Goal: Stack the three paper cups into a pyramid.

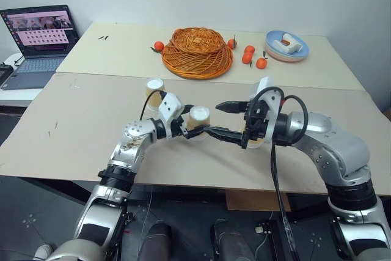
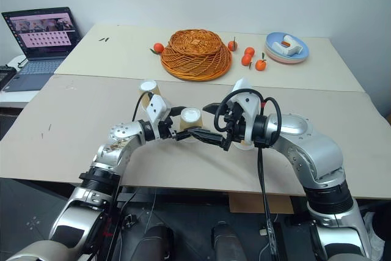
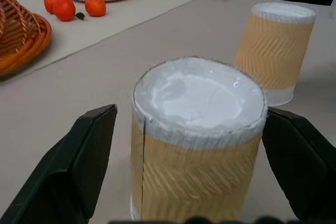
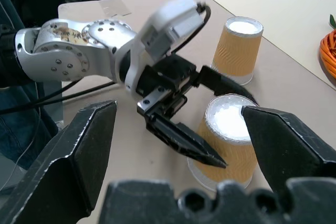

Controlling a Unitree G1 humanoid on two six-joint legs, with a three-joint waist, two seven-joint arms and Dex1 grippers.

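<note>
A: Where do the cups stand?

B: All upside down on the near table, white bases up. The middle cup sits between the two black fingers of the left gripper. A second cup stands farther back, toward the robot's left. The third cup stands near the middle one, close to the right arm.

A: Is the left gripper pinching the middle cup?

B: No. In the left wrist view its fingers are spread, one on each side of the cup, with a gap showing on both sides. The cup rests on the table by itself.

A: And the right gripper?

B: The right gripper is spread wide too, holding nothing. It points toward the left gripper, and in the right wrist view the middle cup shows between its fingers.

A: Any brand or lettering on the cups?

B: None that I can read; only a pressed zigzag pattern on the tan sleeves.

A: What else is about?

B: On the far table, an overturned wicker basket, several small oranges around it, and a blue plate. A laptop stands open on the robot's left; its screen writing is too small to read.
</note>
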